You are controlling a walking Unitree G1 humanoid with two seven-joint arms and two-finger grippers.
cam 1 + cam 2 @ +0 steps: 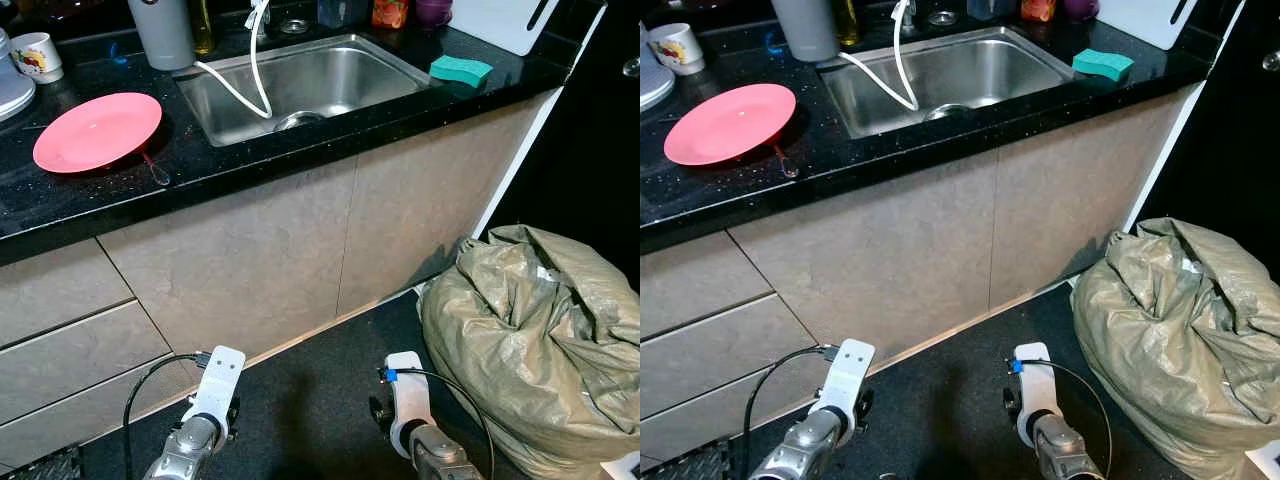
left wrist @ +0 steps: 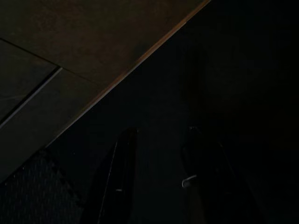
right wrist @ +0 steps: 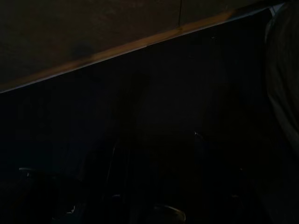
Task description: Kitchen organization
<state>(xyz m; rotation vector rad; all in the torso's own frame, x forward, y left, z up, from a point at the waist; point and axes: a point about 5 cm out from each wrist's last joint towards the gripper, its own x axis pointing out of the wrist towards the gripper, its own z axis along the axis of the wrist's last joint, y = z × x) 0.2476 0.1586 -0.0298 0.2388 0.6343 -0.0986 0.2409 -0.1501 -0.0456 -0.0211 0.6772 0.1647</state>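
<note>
A pink plate [image 1: 97,131] lies on the black countertop [image 1: 90,195], left of the steel sink [image 1: 300,85]. A green sponge [image 1: 461,70] rests on the counter to the sink's right. A white hose [image 1: 240,85] hangs into the basin. Both arms hang low in front of the cabinets: my left arm [image 1: 213,392] and my right arm [image 1: 405,400]. In the dark left wrist view, my left gripper [image 2: 159,133] is open over the dark floor, holding nothing. My right gripper [image 3: 156,140] is faintly visible with its fingers apart and nothing between them.
A mug [image 1: 37,54] and a grey cylinder [image 1: 162,32] stand at the counter's back left, with bottles behind the sink. A large olive sack [image 1: 540,345] sits on the floor at right. Beige cabinet fronts [image 1: 260,260] face me across the dark floor.
</note>
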